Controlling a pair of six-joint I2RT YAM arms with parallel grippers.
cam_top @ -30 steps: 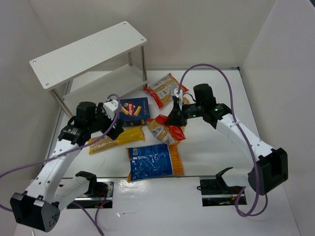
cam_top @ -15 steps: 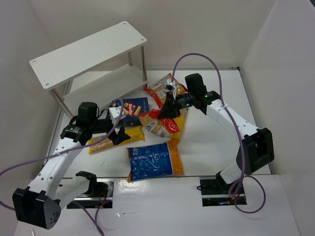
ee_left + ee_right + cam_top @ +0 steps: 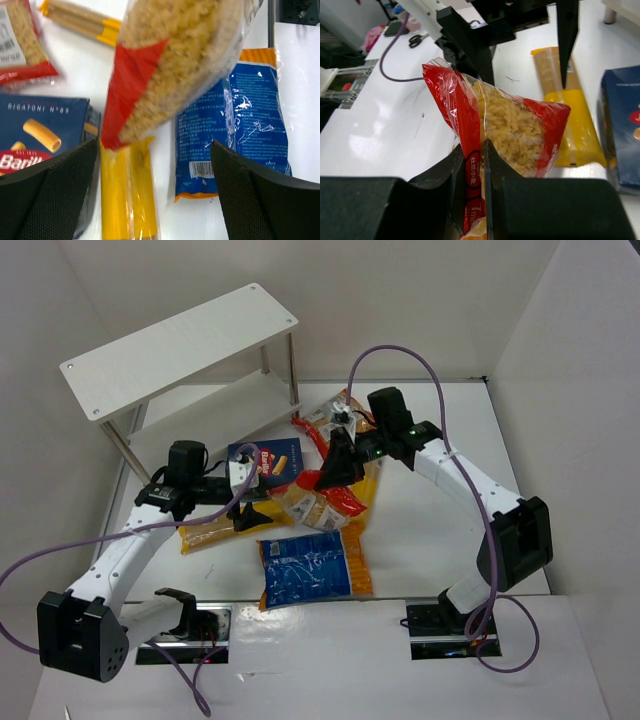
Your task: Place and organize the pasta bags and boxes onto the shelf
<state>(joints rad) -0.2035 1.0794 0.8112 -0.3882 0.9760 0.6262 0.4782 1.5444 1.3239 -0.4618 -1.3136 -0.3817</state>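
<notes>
My right gripper [image 3: 335, 465] [image 3: 474, 170] is shut on the red edge of a red-edged clear bag of yellow pasta [image 3: 312, 502] [image 3: 512, 125] and holds it above the table. The bag also hangs in the left wrist view [image 3: 175, 65]. My left gripper [image 3: 250, 510] [image 3: 155, 200] is open and empty above a long yellow pack [image 3: 215, 530] [image 3: 127, 195]. The dark blue box [image 3: 268, 460] [image 3: 40, 130] lies near the white shelf [image 3: 180, 345]. The second red-edged bag [image 3: 335, 420] [image 3: 20, 45] lies behind. The blue-orange bag [image 3: 310, 568] [image 3: 240, 115] lies in front.
A second long yellow pack [image 3: 85, 20] lies partly under the held bag [image 3: 365, 490]. The shelf's lower board [image 3: 200, 415] stands between silver posts [image 3: 293, 365]. White walls close the back and sides. Purple cables loop above both arms.
My right gripper has carried the red-edged bag up and to the left, towards the left gripper. My left gripper has shifted a little right above the yellow pack.
</notes>
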